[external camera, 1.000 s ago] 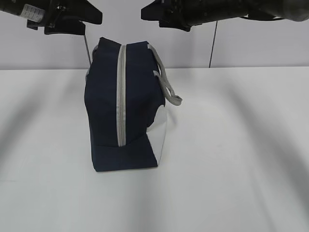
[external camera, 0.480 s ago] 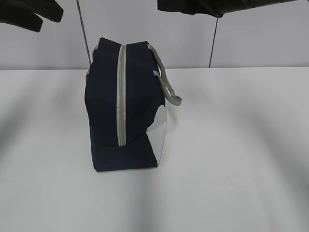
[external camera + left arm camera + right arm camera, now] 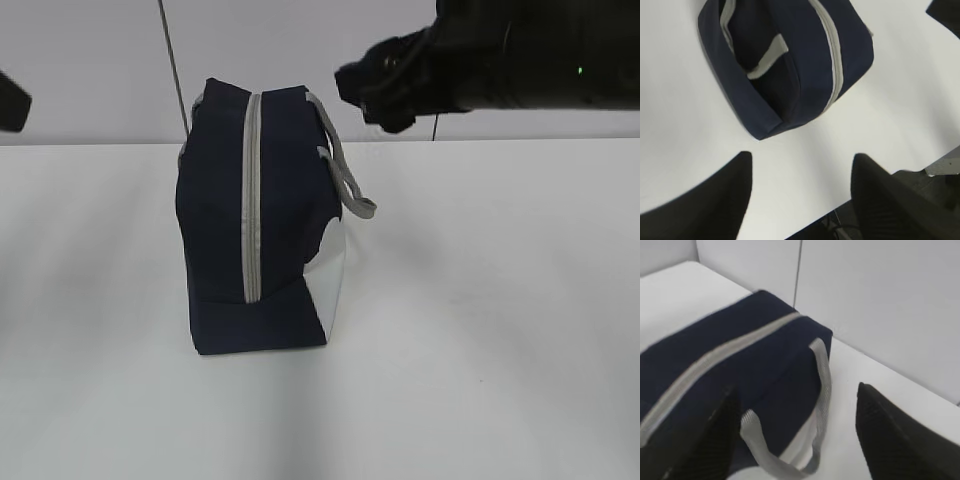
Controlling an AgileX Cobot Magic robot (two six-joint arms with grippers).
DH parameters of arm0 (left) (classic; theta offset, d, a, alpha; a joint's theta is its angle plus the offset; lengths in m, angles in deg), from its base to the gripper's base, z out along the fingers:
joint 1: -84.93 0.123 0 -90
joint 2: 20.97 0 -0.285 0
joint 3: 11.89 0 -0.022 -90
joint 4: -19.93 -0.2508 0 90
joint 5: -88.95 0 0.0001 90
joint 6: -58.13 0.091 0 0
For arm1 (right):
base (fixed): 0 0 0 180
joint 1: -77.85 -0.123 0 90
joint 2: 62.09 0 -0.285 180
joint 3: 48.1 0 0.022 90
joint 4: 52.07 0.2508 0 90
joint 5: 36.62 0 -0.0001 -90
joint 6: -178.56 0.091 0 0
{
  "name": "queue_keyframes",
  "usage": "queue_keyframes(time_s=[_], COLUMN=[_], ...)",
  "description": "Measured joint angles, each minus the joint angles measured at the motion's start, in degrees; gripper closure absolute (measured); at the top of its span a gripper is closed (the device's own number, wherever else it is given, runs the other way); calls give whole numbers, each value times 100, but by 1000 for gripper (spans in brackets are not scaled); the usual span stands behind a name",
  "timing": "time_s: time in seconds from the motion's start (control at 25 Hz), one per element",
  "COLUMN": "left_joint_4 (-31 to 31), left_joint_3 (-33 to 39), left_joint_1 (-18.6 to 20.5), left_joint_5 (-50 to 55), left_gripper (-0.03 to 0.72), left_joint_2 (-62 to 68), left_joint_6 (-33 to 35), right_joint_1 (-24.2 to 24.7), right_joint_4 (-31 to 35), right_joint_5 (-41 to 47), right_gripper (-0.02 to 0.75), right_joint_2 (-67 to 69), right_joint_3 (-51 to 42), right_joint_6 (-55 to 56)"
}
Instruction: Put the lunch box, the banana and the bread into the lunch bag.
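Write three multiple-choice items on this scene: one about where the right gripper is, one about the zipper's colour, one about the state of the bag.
1. Where is the right gripper in the exterior view?
A. Above the table, up and to the right of the lunch bag
B. Inside the bag
C. Lying flat on the table

2. What colour is the zipper?
A. Red
B. Grey
C. Yellow

3. What state is the bag in?
A. Tipped over with food spilling out
B. Wide open
C. Zipped shut

Answers:
1. A, since the dark gripper hangs beside the bag's top, near the strap handle.
2. B, since a pale grey band runs over the navy fabric.
3. C, since the zipper line shows no gap in any view.
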Motion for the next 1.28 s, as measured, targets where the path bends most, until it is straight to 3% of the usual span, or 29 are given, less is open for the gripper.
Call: queue_keyframes(time_s=[0.28, 0.4, 0.6, 0.8, 0.92, 1.16, 1.28], left_joint_4=[-5, -5, -5, -13, -13, -43, -54], left_joint_3=[1378, 1765, 2121, 2228, 2228, 2239, 2239], left_joint_1=[0, 0, 0, 0, 0, 0, 0], left_joint_5=[-205, -244, -189, -114, -72, 34, 70], left_gripper=[254, 254, 254, 254, 254, 254, 254], left_joint_2=[-1550, -2062, -2563, -2702, -2740, -3039, -3286], left_joint_6=[-57, -145, -294, -315, -315, -315, -315], right_joint_1=[-26, -26, -47, -440, -599, -597, -597], right_joint_4=[80, 661, 2992, 5658, 6913, 8999, 9696], right_joint_5=[1019, 1279, 1530, 2372, 2798, 3536, 3924], right_gripper=[209, 209, 209, 209, 209, 209, 209], right_joint_2=[-6, -9, -102, -469, -765, -1784, -2491], right_joint_3=[-1001, -1330, -1562, -1562, -1551, -1551, -1551], right_joint_6=[-728, -1240, -3165, -5691, -6866, -8722, -9127])
